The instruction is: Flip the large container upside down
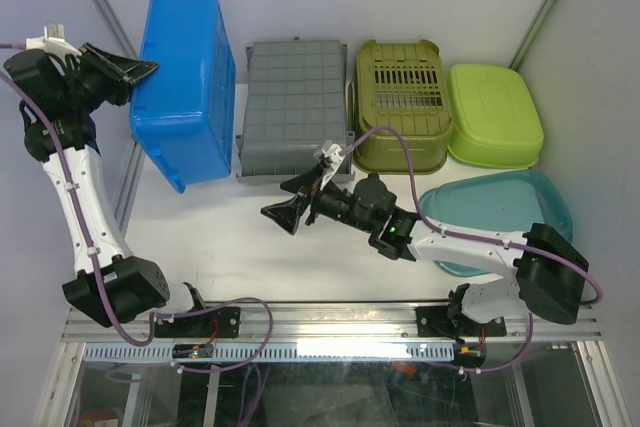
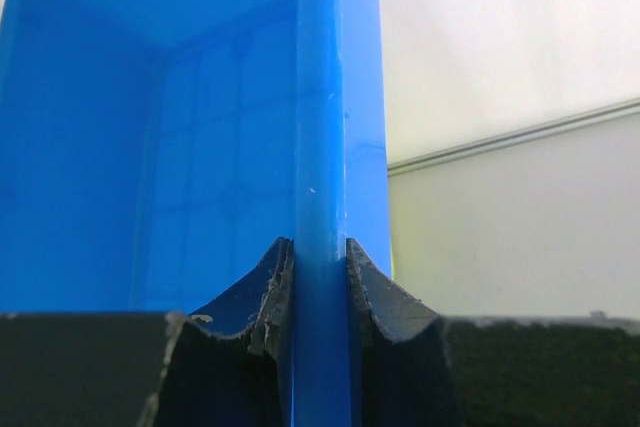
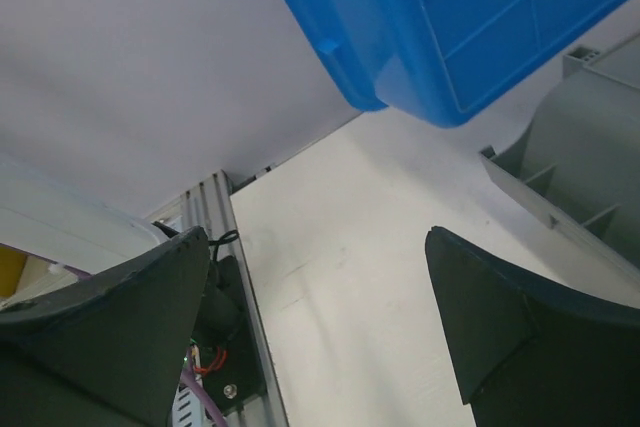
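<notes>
From the top cam, my left arm stands tall at the far left with its wrist bent toward the middle, and the left gripper (image 1: 140,69) is clamped on the rim of the blue tub (image 1: 185,87). The tub is tipped up on its side at the table's (image 1: 230,237) back left. The right arm stretches low to the left, with the right gripper (image 1: 288,202) spread wide and holding nothing. Left wrist cam: both fingers (image 2: 372,292) pinch the tub's rim (image 2: 320,147). Right wrist cam: fingers (image 3: 150,297) wide apart, with the tub's corner (image 3: 480,17) up ahead, beside a grey crate (image 3: 590,147).
</notes>
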Controlling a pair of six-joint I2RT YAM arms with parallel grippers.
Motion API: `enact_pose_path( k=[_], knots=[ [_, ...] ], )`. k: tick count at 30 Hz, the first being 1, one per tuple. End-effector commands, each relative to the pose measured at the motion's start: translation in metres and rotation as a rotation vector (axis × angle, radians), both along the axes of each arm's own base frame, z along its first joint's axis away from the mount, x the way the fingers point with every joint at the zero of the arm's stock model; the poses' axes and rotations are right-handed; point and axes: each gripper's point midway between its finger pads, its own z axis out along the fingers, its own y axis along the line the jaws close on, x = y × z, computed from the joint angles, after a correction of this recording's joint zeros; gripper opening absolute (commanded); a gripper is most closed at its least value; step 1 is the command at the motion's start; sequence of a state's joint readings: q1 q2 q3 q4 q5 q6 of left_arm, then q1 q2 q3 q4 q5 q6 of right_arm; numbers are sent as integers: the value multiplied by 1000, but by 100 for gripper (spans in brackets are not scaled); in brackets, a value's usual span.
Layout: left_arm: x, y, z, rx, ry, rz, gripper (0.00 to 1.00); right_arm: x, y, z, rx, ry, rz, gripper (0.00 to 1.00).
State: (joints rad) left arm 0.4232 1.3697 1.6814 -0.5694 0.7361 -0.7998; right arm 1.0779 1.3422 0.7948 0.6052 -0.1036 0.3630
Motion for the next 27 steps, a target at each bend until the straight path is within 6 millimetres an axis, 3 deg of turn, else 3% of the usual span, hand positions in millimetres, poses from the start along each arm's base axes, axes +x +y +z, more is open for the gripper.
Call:
enact_pose_path(
  k=[1,7,11,17,24,27],
  knots=[
    [-26,-18,37,-66,-212,-195,0,-11,3,57,184,-46,58,93],
    [-18,-10,-9,-170,-182,-273,0,-9,-12,47,140,-54,7,93],
    [-14,1,-28,-193,-147,-241,0,-10,-27,41,95,-58,-29,94],
    [-11,23,-73,-311,-70,-191,0,-17,-46,38,83,-54,-41,94],
    [-3,43,-114,-398,10,-144,0,-21,-52,40,81,-53,-40,94],
    [6,62,-150,-386,86,-74,0,-20,-51,40,77,-51,-41,94]
  ],
)
